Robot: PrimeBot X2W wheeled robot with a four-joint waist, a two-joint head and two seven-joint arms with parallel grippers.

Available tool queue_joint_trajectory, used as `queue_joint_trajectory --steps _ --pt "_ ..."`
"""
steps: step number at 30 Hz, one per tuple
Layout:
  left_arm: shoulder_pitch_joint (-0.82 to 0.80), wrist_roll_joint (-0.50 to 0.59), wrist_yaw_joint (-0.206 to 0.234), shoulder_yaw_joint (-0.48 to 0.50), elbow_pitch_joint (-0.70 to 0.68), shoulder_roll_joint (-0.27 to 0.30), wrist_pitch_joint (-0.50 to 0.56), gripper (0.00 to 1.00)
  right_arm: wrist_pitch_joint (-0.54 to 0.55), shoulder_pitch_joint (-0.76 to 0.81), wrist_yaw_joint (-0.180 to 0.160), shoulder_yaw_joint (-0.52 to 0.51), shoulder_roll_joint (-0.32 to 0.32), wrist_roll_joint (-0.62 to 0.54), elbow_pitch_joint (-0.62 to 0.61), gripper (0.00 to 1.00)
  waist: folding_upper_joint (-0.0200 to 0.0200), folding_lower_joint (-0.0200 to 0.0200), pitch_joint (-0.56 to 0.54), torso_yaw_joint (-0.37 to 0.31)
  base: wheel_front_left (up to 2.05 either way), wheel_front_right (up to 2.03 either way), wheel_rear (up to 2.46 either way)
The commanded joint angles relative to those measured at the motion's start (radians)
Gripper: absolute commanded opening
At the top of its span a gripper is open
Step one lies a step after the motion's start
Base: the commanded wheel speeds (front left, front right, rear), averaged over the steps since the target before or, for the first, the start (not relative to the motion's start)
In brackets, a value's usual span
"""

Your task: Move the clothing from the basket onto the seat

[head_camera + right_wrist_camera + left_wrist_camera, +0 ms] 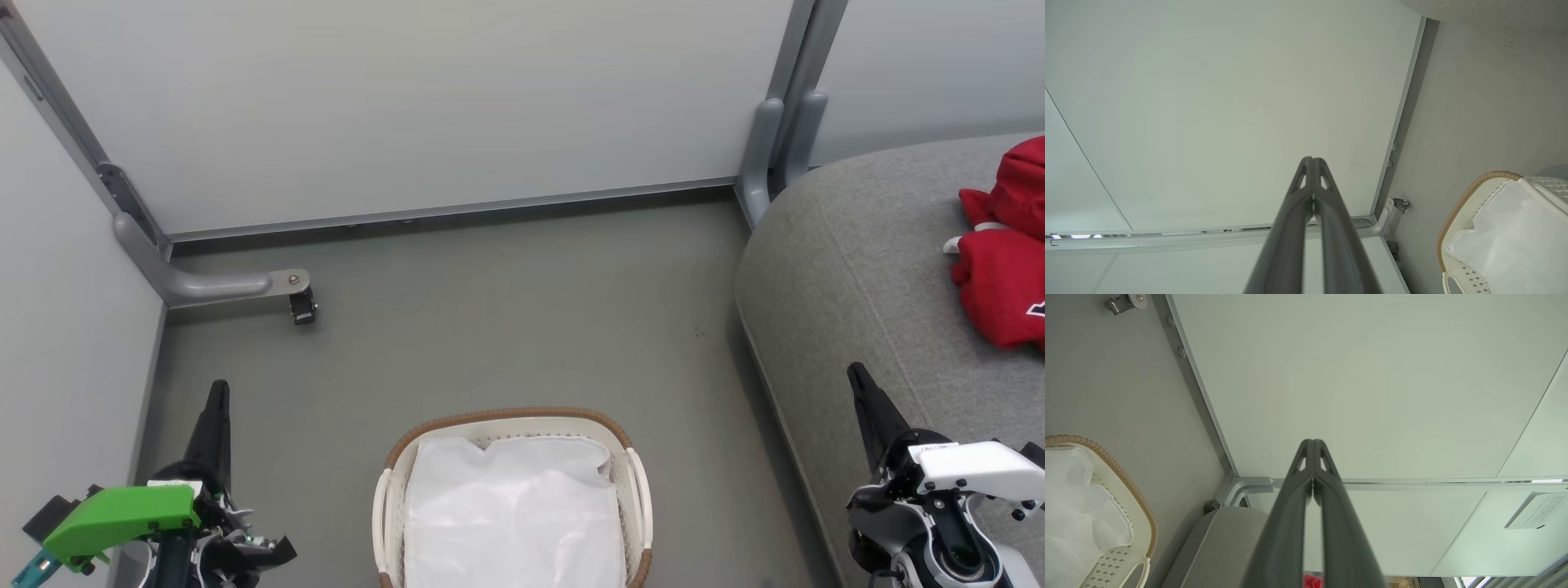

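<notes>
**Head view.** You are looking down on a grey floor (490, 327) bounded by a pale far wall panel (408, 106) and a left wall panel (65, 286). The basket (506, 418) is sitting at bottom centre, with its brown woven rim curving toward the far panel and its near part running off the bottom edge. A white liner (510, 506) is covering its inside.

The clothing (1004, 269) is lying in a red heap on the seat (857, 245) at the right, well apart from the basket and partly cut by the frame edge. The seat's rounded edge is curving down from the grey corner post (775, 139), leaving a strip of bare floor between seat and basket. The widest open floor is lying between the basket and the far panel. A small metal foot (304, 306) on a bracket is jutting into it near the left corner.

The left gripper (219, 392) is hovering at lower left, near the left wall panel. The right gripper (855, 371) is hovering at lower right, showing against the seat's edge.

**Wrist views.** On each gripper you are seeing the two dark fingers pressing together at the tips, fully closed, with only a thin slit lower down. Both are pointing at pale panelling, and the basket rim is showing at the side of each view.
</notes>
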Motion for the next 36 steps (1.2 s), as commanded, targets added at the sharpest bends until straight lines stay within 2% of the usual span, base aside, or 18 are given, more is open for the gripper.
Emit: queue_joint_trajectory --steps 1,36 --pt "-0.014 -0.003 -0.003 0.003 -0.001 -0.001 0.003 0.0 0.003 0.011 0.0 -0.001 -0.006 0.003 -0.003 0.0 0.0 0.0 0.0 0.0 0.0 0.0 0.0" --pt "-0.016 0.01 -0.003 0.014 0.0 -0.009 0.014 0.0 0.003 0.011 0.0 -0.001 -0.006 0.004 -0.003 0.0 0.0 0.0 0.0 0.0 0.0 0.0 0.0"
